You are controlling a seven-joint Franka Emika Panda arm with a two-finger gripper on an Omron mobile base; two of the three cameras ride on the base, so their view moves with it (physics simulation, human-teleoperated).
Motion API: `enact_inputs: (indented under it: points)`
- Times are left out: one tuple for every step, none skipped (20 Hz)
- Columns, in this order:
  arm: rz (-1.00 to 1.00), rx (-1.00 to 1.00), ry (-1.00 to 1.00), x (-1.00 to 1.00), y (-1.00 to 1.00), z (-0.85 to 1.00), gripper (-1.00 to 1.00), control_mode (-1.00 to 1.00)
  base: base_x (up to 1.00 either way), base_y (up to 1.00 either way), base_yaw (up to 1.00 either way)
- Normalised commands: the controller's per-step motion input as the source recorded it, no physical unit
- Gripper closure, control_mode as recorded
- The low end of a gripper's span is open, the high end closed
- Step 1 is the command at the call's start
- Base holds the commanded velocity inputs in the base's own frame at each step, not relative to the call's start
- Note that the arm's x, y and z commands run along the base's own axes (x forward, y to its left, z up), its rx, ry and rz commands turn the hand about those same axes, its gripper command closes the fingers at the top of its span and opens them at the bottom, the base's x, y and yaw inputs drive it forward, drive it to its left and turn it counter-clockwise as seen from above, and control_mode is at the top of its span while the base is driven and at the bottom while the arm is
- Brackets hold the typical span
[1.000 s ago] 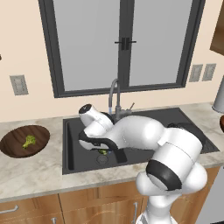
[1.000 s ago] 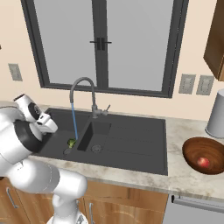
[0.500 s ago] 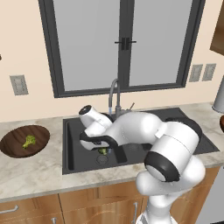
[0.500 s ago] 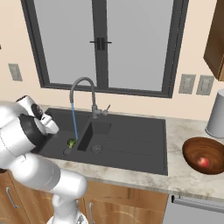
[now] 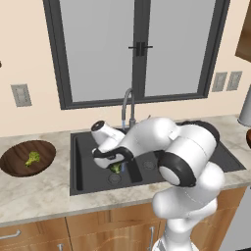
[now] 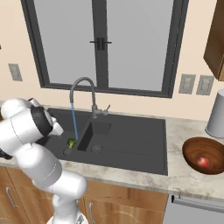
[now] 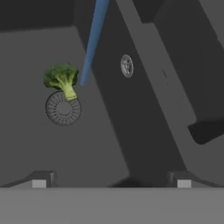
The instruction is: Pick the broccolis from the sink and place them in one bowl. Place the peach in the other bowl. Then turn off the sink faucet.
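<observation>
One lumpy green broccoli floret [image 7: 62, 79] remains in the matte black sink [image 5: 88, 176], lying at the round grey drain [image 7: 63, 108] beside the blue water stream [image 7: 91, 41]. You've got the gripper [image 7: 111, 180] spread wide above the basin, presumably for reaching; the floret sits ahead, off toward one fingertip [image 7: 40, 179], not between.

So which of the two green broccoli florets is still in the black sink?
The lumpy green floret beside the round grey drain; the other floret lies in the brown wooden bowl.
</observation>
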Motion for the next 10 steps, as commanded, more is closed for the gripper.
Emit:
enact_inputs:
  points:
    - [-0.01, 0.00, 0.00, 0.26, 0.00, -0.25, -1.00, -1.00, 0.00, 0.00, 0.00]
    - [-0.01, 0.00, 0.00, 0.26, 0.00, -0.26, -1.00, -1.00, 0.00, 0.00, 0.00]
    - [-0.01, 0.00, 0.00, 0.23, 0.00, -0.30, -1.00, -1.00, 0.00, 0.00, 0.00]
    - [-0.01, 0.00, 0.00, 0.20, 0.00, -0.29, -1.00, -1.00, 0.00, 0.00, 0.00]
    - [-0.02, 0.00, 0.00, 0.19, 0.00, -0.28, -1.00, -1.00, 0.00, 0.00, 0.00]
    - [-0.03, 0.00, 0.00, 0.17, 0.00, -0.27, -1.00, -1.00, 0.00, 0.00, 0.00]
    - [-0.03, 0.00, 0.00, 0.17, 0.00, -0.27, -1.00, -1.00, 0.00, 0.00, 0.00]
    - [-0.02, 0.00, 0.00, 0.16, 0.00, -0.28, -1.00, -1.00, 0.00, 0.00, 0.00]
    - [-0.02, 0.00, 0.00, 0.16, 0.00, -0.24, -1.00, -1.00, 0.00, 0.00, 0.00]
    - [-0.02, 0.00, 0.00, 0.14, 0.00, -0.22, -1.00, -1.00, 0.00, 0.00, 0.00]
